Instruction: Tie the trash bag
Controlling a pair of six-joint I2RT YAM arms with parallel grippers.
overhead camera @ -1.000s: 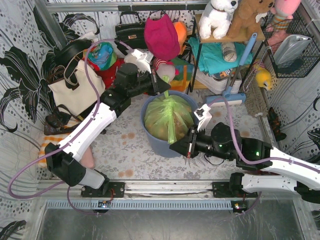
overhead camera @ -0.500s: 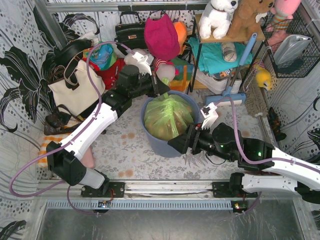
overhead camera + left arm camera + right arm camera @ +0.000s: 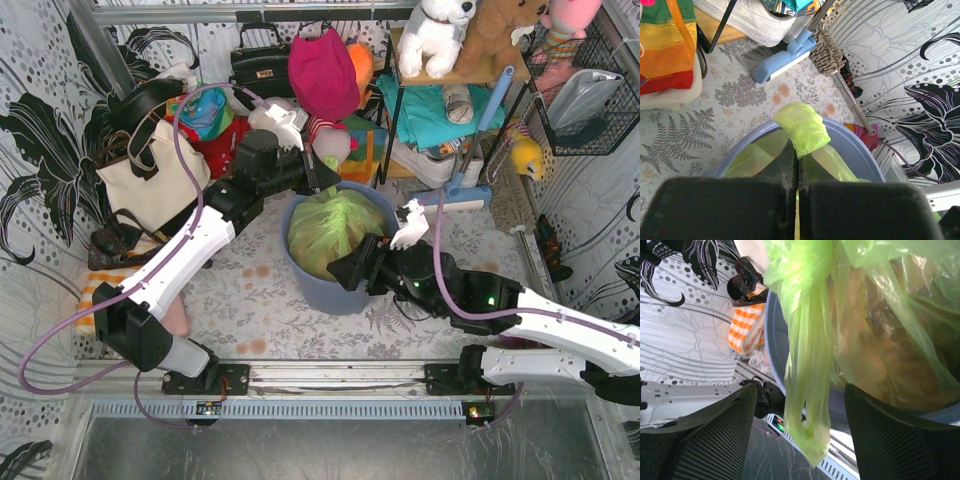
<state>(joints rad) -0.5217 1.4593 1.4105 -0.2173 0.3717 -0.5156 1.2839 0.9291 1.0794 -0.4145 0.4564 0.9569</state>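
The trash bag (image 3: 330, 232), light green with brown paper showing through (image 3: 880, 340), sits in the blue-grey bin (image 3: 340, 292). At the bin's far rim my left gripper (image 3: 322, 184) is shut on a bunched flap of the bag (image 3: 802, 127), which sticks up past the fingertips (image 3: 790, 157). My right gripper (image 3: 347, 270) stands open at the bin's near rim. In the right wrist view a loose green strip of the bag (image 3: 807, 390) hangs between its wide-apart fingers (image 3: 715, 435), touching neither.
A cream tote bag (image 3: 150, 175) stands to the left. A blue mop head (image 3: 468, 192) and a shelf with cloths and stuffed toys (image 3: 440, 40) are behind the bin on the right. A metal rail (image 3: 330, 375) runs along the near edge.
My right gripper has opened and let go of the strip, then moved left toward the bin. The strip, once stretched over the bag, now hangs loose. The left gripper stays shut.
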